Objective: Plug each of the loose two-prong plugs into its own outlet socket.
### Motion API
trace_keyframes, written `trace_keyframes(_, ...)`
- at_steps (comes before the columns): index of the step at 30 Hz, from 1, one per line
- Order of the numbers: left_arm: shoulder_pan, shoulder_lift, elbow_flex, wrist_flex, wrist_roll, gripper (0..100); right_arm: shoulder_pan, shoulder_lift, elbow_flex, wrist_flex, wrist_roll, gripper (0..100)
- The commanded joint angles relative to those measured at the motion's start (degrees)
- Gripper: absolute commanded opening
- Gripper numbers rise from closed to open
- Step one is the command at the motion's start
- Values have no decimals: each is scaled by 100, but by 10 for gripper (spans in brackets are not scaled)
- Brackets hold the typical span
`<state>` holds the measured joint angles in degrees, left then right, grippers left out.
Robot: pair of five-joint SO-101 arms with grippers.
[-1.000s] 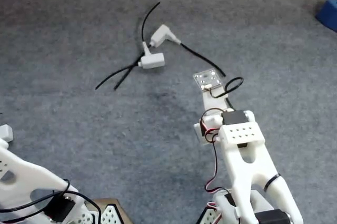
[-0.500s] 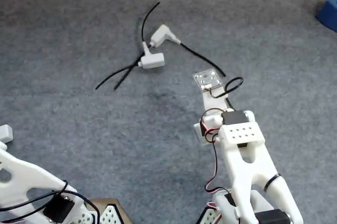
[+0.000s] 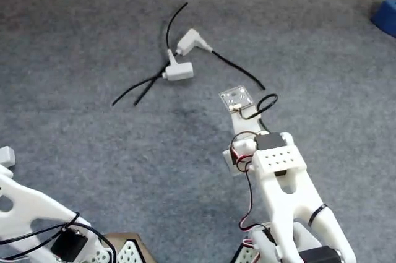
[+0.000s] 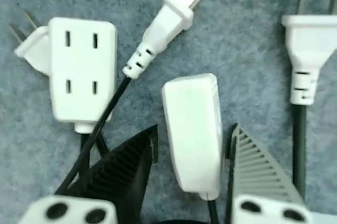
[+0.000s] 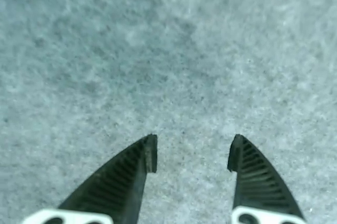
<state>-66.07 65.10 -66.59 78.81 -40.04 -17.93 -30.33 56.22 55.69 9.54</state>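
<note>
In the left wrist view my left gripper (image 4: 192, 138) is open, its two fingers standing on either side of a smooth white block (image 4: 194, 124) with a cord at its near end. Beside it lies a white outlet tap (image 4: 83, 71) with four slots and its own prongs. A white two-prong plug (image 4: 169, 19) on a black cord lies across the gap between them. Another white plug (image 4: 310, 45) lies apart, prongs pointing away. My right gripper (image 5: 192, 155) is open over bare grey carpet. In the high view two white plug pieces (image 3: 188, 42) (image 3: 179, 72) lie with black cords.
Grey carpet (image 3: 93, 139) covers the table. The right arm (image 3: 281, 176) stands in the middle near a loose black cord (image 3: 241, 71). The left arm (image 3: 28, 210) is at the near left corner. A blue object (image 3: 387, 15) sits at the far right edge.
The right arm's front end has shifted a little to the left and nearer. The left arm's part in view has sunk slightly toward the near edge. The plugs have not moved.
</note>
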Motion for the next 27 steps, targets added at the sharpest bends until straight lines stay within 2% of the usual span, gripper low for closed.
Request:
trace_keyframes(1,13,-40,-154,-167,-62,188,-48,-189,-31,-66,-18,221)
trace_keyframes(3,180,-198,-163,-132,-62,142,-48,-189,-31,-66,-18,221)
trace_keyframes(5,391,-505,-242,229,-158,120,-48,-189,-31,-66,-18,221)
trace_keyframes(8,866,-980,-286,1002,-580,118,-48,-189,-31,-66,-18,221)
trace_keyframes(14,1833,-1877,-286,2013,-598,117,-40,-189,-31,-66,-18,221)
trace_keyframes(17,2440,-2475,-57,2303,-571,119,75,-224,-57,119,290,221)
trace_keyframes(20,3090,-3275,1033,2303,-589,120,585,-242,-277,514,334,221)
trace_keyframes(23,3873,-4338,2826,2295,-580,120,1305,-233,-523,673,334,221)
trace_keyframes(27,5270,-6097,5068,2286,-457,120,2123,-233,-611,655,-185,221)
